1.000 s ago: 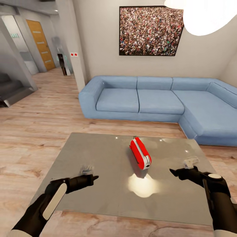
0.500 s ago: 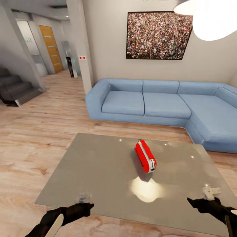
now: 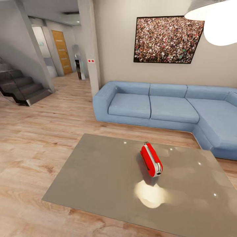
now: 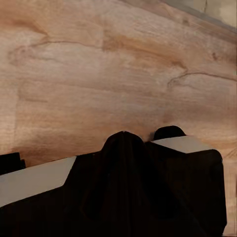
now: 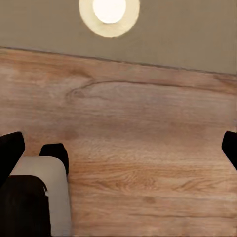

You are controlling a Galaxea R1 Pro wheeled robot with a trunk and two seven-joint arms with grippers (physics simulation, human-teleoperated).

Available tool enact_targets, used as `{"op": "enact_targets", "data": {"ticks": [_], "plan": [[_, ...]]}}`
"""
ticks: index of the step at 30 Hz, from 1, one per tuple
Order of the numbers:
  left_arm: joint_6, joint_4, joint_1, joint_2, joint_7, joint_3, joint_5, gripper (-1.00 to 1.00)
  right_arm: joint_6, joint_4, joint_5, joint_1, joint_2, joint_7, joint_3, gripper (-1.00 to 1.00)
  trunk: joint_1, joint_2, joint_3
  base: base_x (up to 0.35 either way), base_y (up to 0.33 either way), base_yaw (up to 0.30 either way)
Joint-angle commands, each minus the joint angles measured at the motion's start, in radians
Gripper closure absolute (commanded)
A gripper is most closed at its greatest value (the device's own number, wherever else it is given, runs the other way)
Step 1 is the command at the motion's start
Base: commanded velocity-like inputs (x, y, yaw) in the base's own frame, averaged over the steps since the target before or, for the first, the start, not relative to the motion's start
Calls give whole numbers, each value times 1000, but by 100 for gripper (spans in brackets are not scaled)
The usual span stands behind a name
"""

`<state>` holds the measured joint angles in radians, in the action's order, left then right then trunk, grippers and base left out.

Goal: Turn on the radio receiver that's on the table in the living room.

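The red radio receiver point(image 3: 151, 160) lies on its side near the middle of the glossy grey table point(image 3: 98, 177), one end pointing toward me. In the right wrist view my right gripper point(image 5: 123, 158) is open, with one dark fingertip point(image 5: 10, 153) at each side edge, over the wood floor just short of the table's edge point(image 5: 173, 34). The left wrist view looks down on wood floor point(image 4: 98, 74) past dark arm parts point(image 4: 128, 187). Its fingers are not clear there.
A blue L-shaped sofa point(image 3: 154, 107) stands behind the table, under a framed crowd picture point(image 3: 168, 39). A white pendant lamp point(image 3: 217, 23) hangs at the upper right, and its glare shows on the tabletop point(image 3: 149, 194). Stairs point(image 3: 19, 87), a pillar point(image 3: 90, 46) and a wooden door point(image 3: 62, 52) lie to the left.
The head view has tilted up and swung left, so the room has shifted down and right. Both arms have dropped out of its lower edge. The radio lies as before.
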<state>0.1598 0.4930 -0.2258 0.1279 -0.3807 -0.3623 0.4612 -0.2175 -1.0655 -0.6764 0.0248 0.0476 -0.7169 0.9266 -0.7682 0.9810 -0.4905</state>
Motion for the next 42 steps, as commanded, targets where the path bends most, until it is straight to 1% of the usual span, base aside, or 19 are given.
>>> {"op": "enact_targets", "data": {"ticks": [1,3,4,5,6,10,11,12,13,15,18,19,25,27,30,32,34,41,42], "plan": [[-14,-41,0,-14,0,0,-2,100,28,59,-22,-1,0,15,26,-100,0,0,2,0,0,118],[-46,-101,0,-33,2,-1,-8,100,78,149,-54,-1,1,43,63,-100,0,0,3,0,0,72],[-99,-196,-1,-58,6,-2,-26,100,162,321,-103,-2,7,122,104,-100,0,0,3,0,0,21],[-107,-213,-1,-61,7,-2,-32,100,177,358,-113,-2,8,143,108,-100,0,0,4,0,0,17],[-117,-243,-1,-69,11,-2,-42,100,204,430,-132,-2,10,192,114,-100,0,0,4,0,0,11],[-134,-309,0,-93,34,-1,-66,100,271,617,-183,-2,15,341,120,-100,0,0,4,0,0,5],[-136,-328,0,-100,53,-1,-70,100,288,670,-198,-2,17,385,121,-100,0,0,4,0,0,2],[-139,-363,0,-114,109,-1,-75,100,310,767,-234,-2,20,454,120,-100,0,0,4,0,0,0],[-140,-378,0,-123,141,-1,-76,100,316,806,-254,-2,22,475,120,-100,0,0,4,0,0,0],[-141,-401,0,-134,182,0,-76,100,323,845,-280,-2,22,494,119,-100,0,0,4,0,0,0],[-142,-428,0,-142,214,0,-73,100,328,871,-306,-2,22,506,118,-100,0,0,4,0,0,0],[-143,-457,0,-148,231,2,-68,100,331,896,-322,-2,19,513,117,-100,0,0,4,0,0,0],[-140,-480,0,-151,239,5,-64,100,322,934,-336,-2,15,528,112,-100,0,0,4,0,0,0],[-139,-481,0,-150,243,6,-64,100,302,937,-372,-2,9,542,81,-100,0,0,4,0,0,0],[-138,-482,0,-150,248,6,-63,100,289,939,-401,-2,4,562,50,-100,0,0,4,0,0,0],[-138,-482,0,-149,248,6,-60,100,288,939,-403,-2,-1,567,46,-100,0,0,4,0,0,0],[-138,-482,0,-148,248,6,-55,100,287,940,-404,-2,-13,570,45,-100,0,0,4,0,0,0],[-139,-486,0,-148,249,6,-17,100,285,939,-404,-2,-90,607,46,-100,0,0,4,0,0,0],[-140,-486,0,-148,249,6,-15,100,285,939,-404,-2,-95,609,46,-100,0,0,4,0,0,0]]}}
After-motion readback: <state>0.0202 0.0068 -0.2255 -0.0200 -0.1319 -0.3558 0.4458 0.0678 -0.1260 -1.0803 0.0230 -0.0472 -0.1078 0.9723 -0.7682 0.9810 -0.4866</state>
